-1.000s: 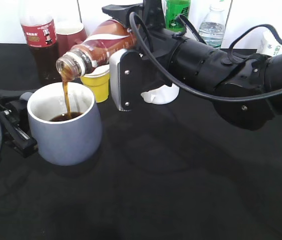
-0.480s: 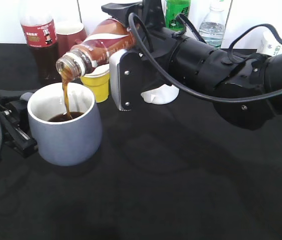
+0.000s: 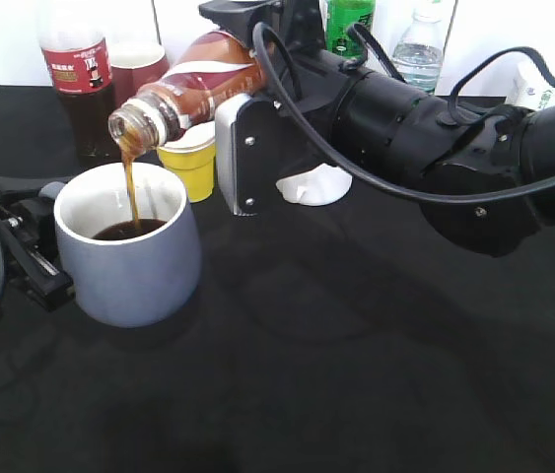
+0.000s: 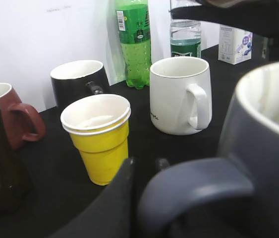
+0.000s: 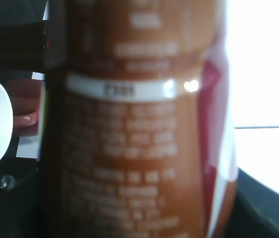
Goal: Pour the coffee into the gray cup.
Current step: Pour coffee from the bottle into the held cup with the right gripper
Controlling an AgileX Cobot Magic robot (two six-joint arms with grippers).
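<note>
Exterior view | coffee [image 3: 193, 89] label unreadable | cola bottle [image 3: 77, 74] label red

The coffee bottle [image 3: 193, 94] is clear glossy plastic with a smooth printed label, brown liquid showing through its neck. Directly below its mouth, the gray cup [image 3: 131, 258] looks like smooth ceramic, satin blue-gray outside and glazed white inside. Behind the cup, the yellow cup [image 4: 98, 139] looks like matt paper or thin plastic. The table [image 3: 336, 374] under the cup is matt black. The right gripper [image 3: 241, 150] beside the bottle has a brushed metal-looking plate with screws.
</note>
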